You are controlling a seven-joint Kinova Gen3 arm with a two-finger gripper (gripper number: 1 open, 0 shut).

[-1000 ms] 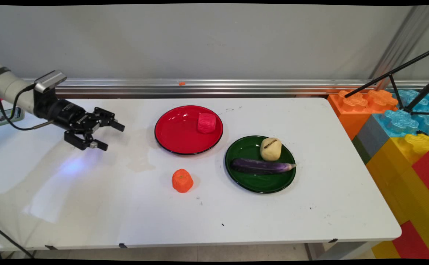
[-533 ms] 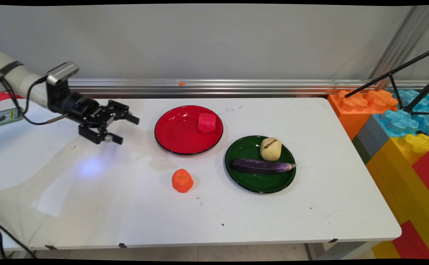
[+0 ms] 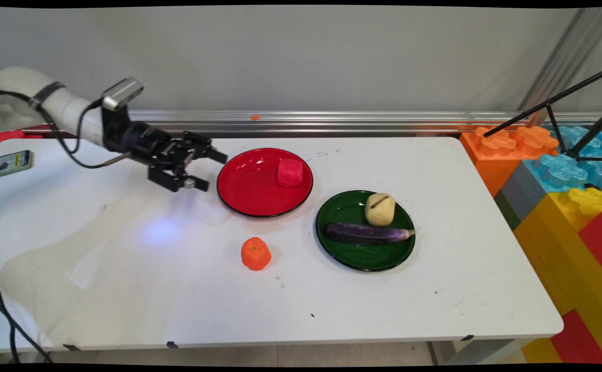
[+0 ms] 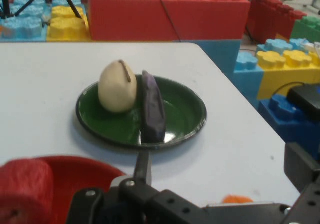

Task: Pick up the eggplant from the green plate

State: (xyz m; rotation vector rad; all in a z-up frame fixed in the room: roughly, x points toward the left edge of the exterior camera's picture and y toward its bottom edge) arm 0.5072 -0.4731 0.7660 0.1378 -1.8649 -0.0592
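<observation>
Hovering end effector (image 3: 212, 170) spread beside red plate (image 3: 247, 194)

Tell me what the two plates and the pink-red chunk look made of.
Red plate and green plate: glossy, with dark rims and sharp reflections, probably enamelled metal or hard plastic. Pink-red chunk on the red plate: matte, finely ribbed surface, probably foam or soft plastic toy food.

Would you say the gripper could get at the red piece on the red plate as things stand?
Probably yes. The gripper is open, just off the red plate's left rim, and the red piece lies alone on the far right side with bare plate between them.
</observation>
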